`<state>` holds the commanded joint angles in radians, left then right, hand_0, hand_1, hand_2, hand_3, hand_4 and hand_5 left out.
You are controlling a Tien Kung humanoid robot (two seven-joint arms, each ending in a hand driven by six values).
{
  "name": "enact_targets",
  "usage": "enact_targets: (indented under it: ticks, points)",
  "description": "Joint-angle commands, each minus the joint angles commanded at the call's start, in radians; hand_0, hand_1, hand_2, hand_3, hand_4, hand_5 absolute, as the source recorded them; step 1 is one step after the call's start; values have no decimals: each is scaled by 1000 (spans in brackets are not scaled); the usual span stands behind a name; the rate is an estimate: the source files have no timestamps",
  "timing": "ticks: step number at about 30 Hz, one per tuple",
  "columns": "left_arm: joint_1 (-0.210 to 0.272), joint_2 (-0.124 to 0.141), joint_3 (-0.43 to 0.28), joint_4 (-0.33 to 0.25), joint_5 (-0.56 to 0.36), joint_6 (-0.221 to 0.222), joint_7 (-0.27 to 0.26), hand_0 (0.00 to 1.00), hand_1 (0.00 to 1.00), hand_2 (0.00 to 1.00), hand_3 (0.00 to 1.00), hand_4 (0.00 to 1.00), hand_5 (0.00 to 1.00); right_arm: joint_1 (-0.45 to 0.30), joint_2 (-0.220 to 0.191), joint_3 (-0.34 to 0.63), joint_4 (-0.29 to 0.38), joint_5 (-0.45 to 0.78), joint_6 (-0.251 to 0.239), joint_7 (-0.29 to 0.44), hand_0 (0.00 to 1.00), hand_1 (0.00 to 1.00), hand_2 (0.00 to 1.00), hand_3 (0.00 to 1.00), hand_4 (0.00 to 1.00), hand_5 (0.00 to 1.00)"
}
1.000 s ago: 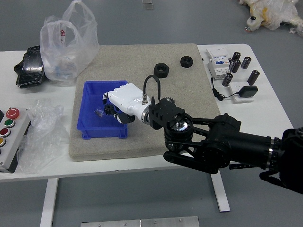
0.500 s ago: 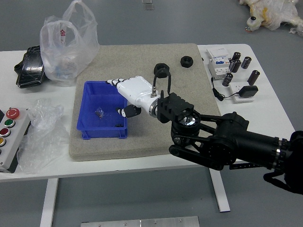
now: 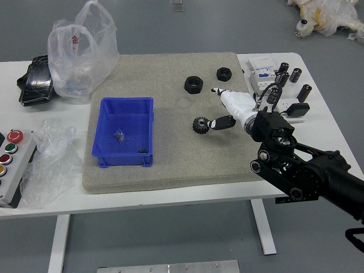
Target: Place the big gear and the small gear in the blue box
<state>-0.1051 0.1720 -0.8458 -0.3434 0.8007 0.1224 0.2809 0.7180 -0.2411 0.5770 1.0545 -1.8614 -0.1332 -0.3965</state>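
My right hand (image 3: 239, 106), white-backed with black fingers (image 3: 223, 122), is over the beige mat (image 3: 170, 162) on the white bench (image 3: 142, 198). Fingers wide apart, holding nothing that I can see. Small dark toothed gear (image 3: 201, 125) lies on the mat at my thumb tip; touching or just beside, can't tell. Blue rectangular plastic box (image 3: 121, 160) is well apart, over to the left.

Inside the box: a small dark piece (image 3: 143, 151) by the near right corner, might be the other gear, too small to tell, plus a clear crinkled scrap (image 3: 119, 135). So probably one gear to go; I judge the step is picking this one up.

Handling guess: stiff, fairly light, won't squash or bend. Teeth should give some grip on the rim; flat faces could be slick. Best hold: thumb on one side of the rim, index on the opposite side, low down by the mat, squeezing across. A pinch too high likely slips off the top; a one-sided push just slides it. Close both sides evenly, then lift straight up.
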Motion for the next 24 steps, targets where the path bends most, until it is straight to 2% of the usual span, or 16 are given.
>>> enact_targets:
  ticks: [9, 13, 14, 19, 20, 24]
  points:
    - [-4, 1, -2, -1, 6, -2, 2, 625, 448, 493, 643, 633, 284, 18, 24, -52, -38, 42, -7, 14, 448, 726, 889, 927, 990, 508]
    - [-3, 2, -7, -1, 14, -3, 5, 625, 448, 493, 643, 633, 284, 52, 56, -117, -76, 80, -44, 35, 448, 726, 889, 927, 990, 508]
    - [-4, 3, -8, -1, 15, -3, 6, 625, 447, 493, 643, 632, 284, 62, 65, -136, -92, 95, -55, 42, 444, 691, 776, 821, 818, 353]
    - [-4, 4, -10, -2, 20, -5, 7, 625, 447, 493, 643, 632, 284, 106, 97, -216, -163, 160, -97, 77, 444, 691, 776, 821, 818, 353]
    - [-4, 4, -11, -2, 21, -5, 8, 625, 446, 493, 643, 633, 284, 116, 102, -231, -179, 172, -102, 83, 399, 612, 599, 649, 421, 169]
    - [-5, 3, -10, -2, 20, -5, 8, 625, 446, 493, 643, 633, 284, 137, 110, -275, -227, 208, -106, 95, 399, 612, 599, 649, 421, 169]
